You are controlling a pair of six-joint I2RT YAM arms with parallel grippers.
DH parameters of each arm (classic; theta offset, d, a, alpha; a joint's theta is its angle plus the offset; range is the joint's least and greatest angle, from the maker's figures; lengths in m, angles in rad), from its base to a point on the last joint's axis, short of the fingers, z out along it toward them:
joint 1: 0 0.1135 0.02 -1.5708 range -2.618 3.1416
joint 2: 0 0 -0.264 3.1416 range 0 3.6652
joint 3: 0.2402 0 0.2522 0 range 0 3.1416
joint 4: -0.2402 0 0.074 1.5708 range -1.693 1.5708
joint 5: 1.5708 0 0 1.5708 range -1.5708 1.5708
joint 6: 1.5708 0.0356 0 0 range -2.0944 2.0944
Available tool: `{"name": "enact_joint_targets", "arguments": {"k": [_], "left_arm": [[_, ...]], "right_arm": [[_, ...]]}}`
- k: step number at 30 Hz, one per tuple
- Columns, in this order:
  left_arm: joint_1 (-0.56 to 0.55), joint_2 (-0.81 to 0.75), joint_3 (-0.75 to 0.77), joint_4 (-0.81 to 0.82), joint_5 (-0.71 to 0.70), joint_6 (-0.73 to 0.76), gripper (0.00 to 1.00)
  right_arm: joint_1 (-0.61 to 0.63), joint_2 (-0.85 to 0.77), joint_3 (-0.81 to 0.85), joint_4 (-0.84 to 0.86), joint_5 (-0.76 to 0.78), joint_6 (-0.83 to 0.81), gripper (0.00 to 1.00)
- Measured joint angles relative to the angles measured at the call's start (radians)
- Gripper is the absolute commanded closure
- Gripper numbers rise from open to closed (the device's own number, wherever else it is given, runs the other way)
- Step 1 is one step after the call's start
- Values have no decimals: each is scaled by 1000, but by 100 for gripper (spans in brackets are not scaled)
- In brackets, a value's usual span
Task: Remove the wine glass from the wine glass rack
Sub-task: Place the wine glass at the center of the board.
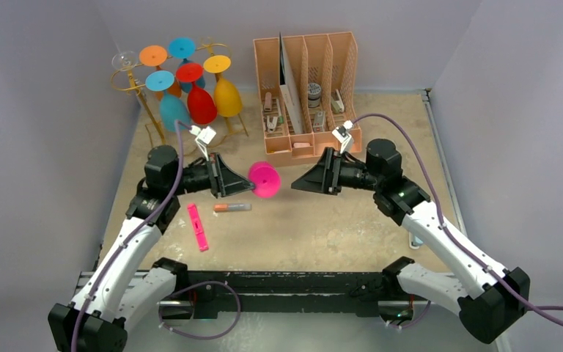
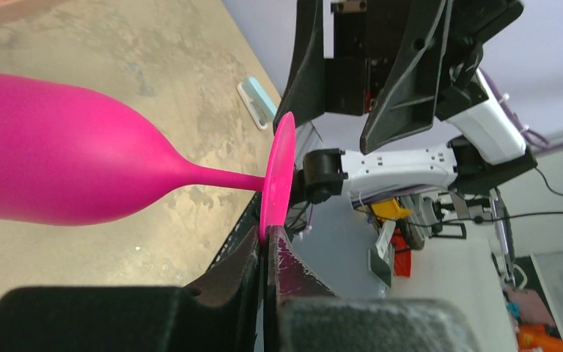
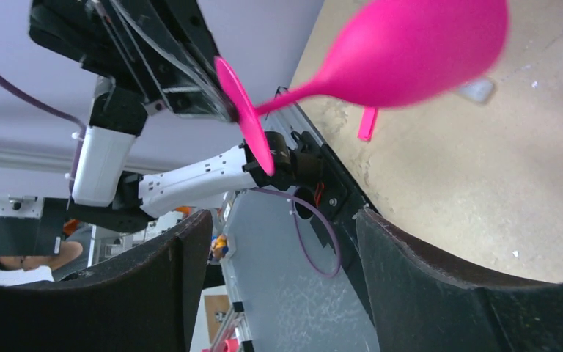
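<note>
Pink wine glass (image 1: 265, 180) off the rack (image 1: 152, 121), upside down in mid-air above the counter (image 1: 315, 227), between the two arms. Left jaws pressed together on the rim of its foot, stem upright. Right jaws spread wide, pinching nothing, facing the glass from the opposite side and just short of it. Rack at the far left corner, with orange, blue, red and yellow glasses hanging bowl-down from its gold rails and one clear glass at its left end. Peach organiser (image 1: 293, 155) at the far edge, centre. On the counter near the left arm, a flat pink tool (image 1: 198, 227) and an orange-capped pen (image 1: 232, 207), lying apart.
</note>
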Motion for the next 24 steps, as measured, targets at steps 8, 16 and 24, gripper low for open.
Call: {"name": "enact_joint_targets", "arguments": {"k": [8, 16, 24], "left_arm": [[-164, 7, -109, 156, -114, -89, 100], [-243, 17, -152, 261, -197, -143, 100], [-262, 11, -176, 300, -210, -167, 67]], "right_arm": [[30, 81, 2, 73, -29, -5, 46], [50, 125, 37, 58, -86, -59, 79], [47, 126, 46, 35, -116, -131, 100]]}}
